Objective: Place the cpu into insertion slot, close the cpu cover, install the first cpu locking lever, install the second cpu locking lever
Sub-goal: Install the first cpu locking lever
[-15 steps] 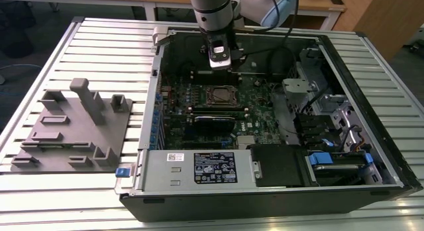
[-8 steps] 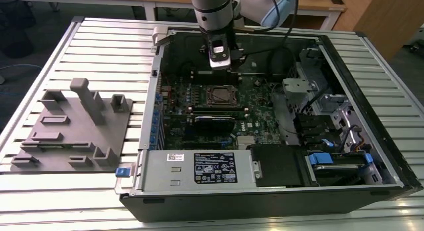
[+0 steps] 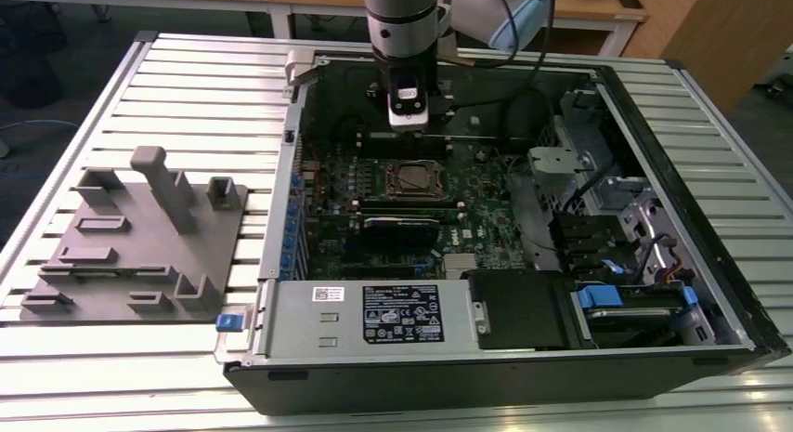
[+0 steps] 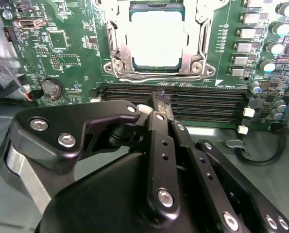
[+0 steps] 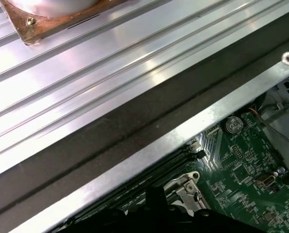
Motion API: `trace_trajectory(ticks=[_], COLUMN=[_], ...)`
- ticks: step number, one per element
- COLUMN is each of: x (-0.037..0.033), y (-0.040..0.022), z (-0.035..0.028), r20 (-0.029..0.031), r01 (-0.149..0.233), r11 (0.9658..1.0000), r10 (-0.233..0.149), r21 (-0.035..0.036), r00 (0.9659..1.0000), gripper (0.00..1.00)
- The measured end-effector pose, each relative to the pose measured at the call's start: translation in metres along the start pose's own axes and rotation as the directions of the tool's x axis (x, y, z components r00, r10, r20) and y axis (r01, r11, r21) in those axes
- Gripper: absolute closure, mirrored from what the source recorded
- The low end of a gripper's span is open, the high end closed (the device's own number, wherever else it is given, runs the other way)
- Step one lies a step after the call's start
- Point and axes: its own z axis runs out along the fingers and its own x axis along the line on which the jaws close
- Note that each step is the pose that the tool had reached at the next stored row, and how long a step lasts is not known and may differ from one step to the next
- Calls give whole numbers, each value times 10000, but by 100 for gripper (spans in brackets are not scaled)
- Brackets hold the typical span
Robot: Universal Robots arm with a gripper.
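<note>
Nearest to you in the exterior view is the grey box [image 3: 371,313] with the black and white label, at the front edge of the open computer case [image 3: 694,353]. The case lies on a ribbed metal table [image 3: 186,60]. A grey plastic holder [image 3: 136,237] sits on the table near the edge at the exterior view's left.

Go a bit further back and you reach the green circuit board [image 3: 477,204] inside the case. In the middle of it is the insertion slot [image 3: 418,180]. In the second wrist view you can see the cpu [image 4: 155,44] lying flat in the slot, with its silver top showing. The cpu cover [image 4: 116,46] lies down around it, and its metal edges frame the chip.

Just behind the slot are the long black memory slots [image 4: 202,99].

Past those, toward the back edge of the case, your gripper [image 3: 410,124] hangs above the board. In the second wrist view its black fingers [image 4: 160,109] are pressed together with nothing between them. The tips point down near the memory slots, beside the cpu and not touching it.
</note>
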Motion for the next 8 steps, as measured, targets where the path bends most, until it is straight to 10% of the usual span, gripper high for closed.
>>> trace_trajectory(ticks=[8], x=[0], y=[0], z=[2], r20=[-172], r01=[569], r11=[9984], r10=[-570], r21=[-14], r00=[9982], gripper=[90])
